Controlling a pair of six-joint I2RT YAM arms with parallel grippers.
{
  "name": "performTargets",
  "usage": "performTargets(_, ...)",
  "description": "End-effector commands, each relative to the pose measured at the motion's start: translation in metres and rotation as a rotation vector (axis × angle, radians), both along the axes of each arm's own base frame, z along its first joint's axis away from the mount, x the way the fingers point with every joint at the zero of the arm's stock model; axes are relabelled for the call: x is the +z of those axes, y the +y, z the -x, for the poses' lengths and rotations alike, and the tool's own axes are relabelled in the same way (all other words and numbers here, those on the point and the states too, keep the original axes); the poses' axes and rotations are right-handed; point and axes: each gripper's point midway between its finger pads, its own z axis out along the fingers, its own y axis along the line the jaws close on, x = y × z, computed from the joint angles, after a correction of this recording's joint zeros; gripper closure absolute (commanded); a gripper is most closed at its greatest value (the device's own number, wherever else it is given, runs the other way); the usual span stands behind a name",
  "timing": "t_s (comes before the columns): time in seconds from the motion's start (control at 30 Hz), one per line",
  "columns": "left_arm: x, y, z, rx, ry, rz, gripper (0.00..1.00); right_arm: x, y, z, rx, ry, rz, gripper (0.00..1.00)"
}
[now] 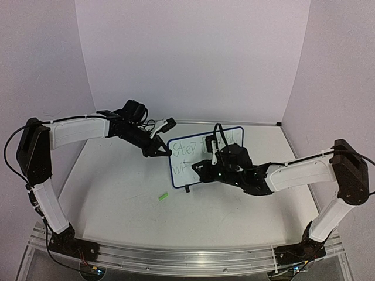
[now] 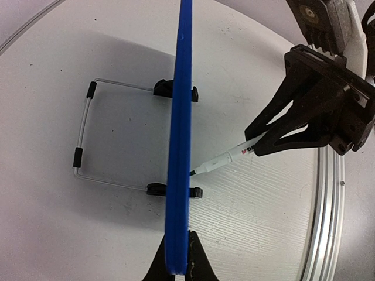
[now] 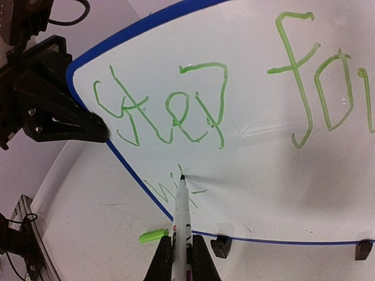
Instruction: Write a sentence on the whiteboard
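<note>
Bright, even light; soft shadows

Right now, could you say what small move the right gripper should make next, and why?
Probably stroke the marker slightly rightward: its tip touches the whiteboard where the second line has barely begun, and the left gripper clamps the board's edge.

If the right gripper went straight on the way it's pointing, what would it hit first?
The whiteboard: the marker in the right gripper points at its face, tip seemingly touching.

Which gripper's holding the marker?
The right gripper: it is shut on the marker, whose tip is against the whiteboard. The left gripper only clamps the whiteboard's blue edge.
</note>
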Motion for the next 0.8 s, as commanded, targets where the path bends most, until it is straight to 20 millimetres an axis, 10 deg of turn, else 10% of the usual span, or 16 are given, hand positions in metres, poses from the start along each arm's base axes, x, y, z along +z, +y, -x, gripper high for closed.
performTargets(0.0, -0.013, 0.000, 0.002, -0.005, 0.009, -0.054, 1.00, -0.005, -0.001, -0.005, -0.026, 0.009, -0.001, 1.00)
performTargets(0.77, -0.011, 0.001, 0.002, -0.004, 0.005, -0.055, 1.00, -0.040, -0.014, 0.000, -0.067, 0.077, 0.037, 1.00)
